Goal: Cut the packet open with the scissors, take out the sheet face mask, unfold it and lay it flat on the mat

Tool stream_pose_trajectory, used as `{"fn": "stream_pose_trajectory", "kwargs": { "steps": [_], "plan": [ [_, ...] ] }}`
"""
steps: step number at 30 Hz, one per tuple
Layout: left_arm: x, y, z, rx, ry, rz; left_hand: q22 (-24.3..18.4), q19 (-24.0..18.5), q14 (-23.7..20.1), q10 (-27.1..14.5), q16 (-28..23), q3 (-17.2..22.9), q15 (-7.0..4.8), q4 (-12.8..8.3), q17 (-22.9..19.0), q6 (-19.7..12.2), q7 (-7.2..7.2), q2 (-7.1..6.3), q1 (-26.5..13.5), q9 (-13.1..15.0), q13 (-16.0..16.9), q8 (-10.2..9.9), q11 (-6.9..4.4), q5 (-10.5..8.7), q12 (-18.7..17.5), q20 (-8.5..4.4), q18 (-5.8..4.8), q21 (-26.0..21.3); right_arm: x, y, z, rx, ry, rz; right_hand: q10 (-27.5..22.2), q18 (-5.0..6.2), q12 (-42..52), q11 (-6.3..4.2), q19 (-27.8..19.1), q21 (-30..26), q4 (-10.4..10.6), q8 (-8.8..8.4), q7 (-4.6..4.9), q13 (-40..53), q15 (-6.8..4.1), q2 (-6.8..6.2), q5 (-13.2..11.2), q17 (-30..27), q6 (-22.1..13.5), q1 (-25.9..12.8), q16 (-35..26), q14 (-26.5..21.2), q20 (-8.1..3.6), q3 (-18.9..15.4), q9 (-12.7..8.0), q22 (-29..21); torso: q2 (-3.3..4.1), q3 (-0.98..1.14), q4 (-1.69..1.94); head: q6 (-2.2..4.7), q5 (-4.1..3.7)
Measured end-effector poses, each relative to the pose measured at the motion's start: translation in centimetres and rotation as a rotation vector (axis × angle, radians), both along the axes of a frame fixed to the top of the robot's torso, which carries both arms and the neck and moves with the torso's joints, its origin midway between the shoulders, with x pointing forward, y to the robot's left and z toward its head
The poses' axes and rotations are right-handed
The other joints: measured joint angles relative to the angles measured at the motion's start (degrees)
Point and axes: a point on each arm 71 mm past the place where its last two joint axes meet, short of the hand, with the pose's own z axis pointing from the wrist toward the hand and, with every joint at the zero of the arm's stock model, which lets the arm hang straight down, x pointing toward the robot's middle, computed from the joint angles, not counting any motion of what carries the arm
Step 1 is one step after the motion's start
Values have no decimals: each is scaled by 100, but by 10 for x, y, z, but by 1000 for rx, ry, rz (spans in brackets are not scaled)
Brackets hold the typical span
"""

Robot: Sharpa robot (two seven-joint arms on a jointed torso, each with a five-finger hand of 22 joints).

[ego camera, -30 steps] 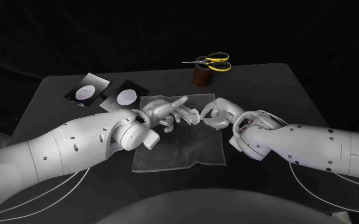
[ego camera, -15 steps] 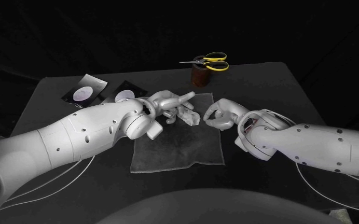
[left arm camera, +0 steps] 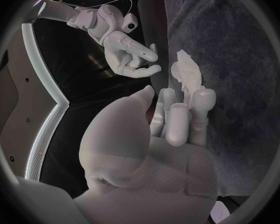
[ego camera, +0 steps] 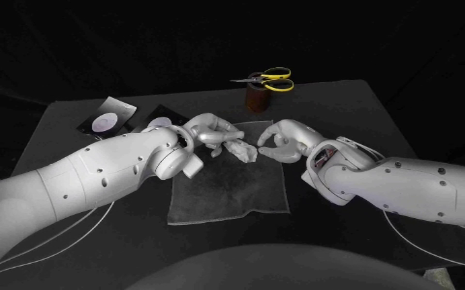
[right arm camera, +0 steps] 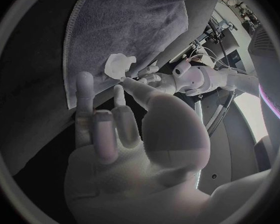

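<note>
1. Far-left packet (ego camera: pixel 109 121), second packet (ego camera: pixel 160 123): flat on the table (ego camera: pixel 339 109) near its left rear edge, side by side, well apart from both hands. Position unchanged over the last second. Whether either is cut cannot be told.

2. Left hand (ego camera: pixel 218 132): over the rear end of the mat, fingers closed on the sheet face mask. Its hold has not been let go through the last second.

3. Mat (ego camera: pixel 232 192): grey cloth, flat on the table, lying beneath both hands.

4. Sheet face mask (ego camera: pixel 239 149): white crumpled wad at the left fingertips, over the mat's rear part. Still bunched, no more spread than a second ago. Whether it rests on the mat cannot be told.

5. Scissors (ego camera: pixel 267 80): yellow-handled, lying across a brown holder (ego camera: pixel 257 99) at the table's rear, untouched.

6. Right hand (ego camera: pixel 281 142): fingers spread, nothing in them. A second ago its fingertips were at the wad; it has now drawn back and up a little, standing off from the mask.

Assessment: cutting and removal appear done, and unfolding is the step in hand. The right hand's drawing back reads as readying for a fresh try for a free edge, so the two hands can draw the sheet apart. Laying it flat remains.
</note>
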Motion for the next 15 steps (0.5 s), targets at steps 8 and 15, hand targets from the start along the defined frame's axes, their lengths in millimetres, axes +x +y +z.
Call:
{"fn": "stream_pose_trajectory", "kwargs": {
  "steps": [8,15],
  "plan": [
    [-12,15,5,-34,-78,-3,-44,56,9,214,-60,702,-1,-319,-57,180,-34,-316,402,226,-335,285,18,0,-392,-38,0,-76,8,5,4,-45,-101,67,0,0,0,0,20,-60,100,-147,29,-4,0,-41,-240,3,34,41,0,0,20,-129,-73,-55,-1,-16,14,0,-34],
    [-19,18,3,-4,-126,-24,424,457,346,423,54,1027,3,-473,434,108,23,-412,405,461,-383,585,22,0,-420,-19,0,224,18,16,1,-96,-147,101,5,-1,-121,48,20,-128,175,-280,46,-4,19,-113,-374,3,18,68,-5,18,20,-293,-131,-105,-2,-19,16,0,-24]
  ]
}}
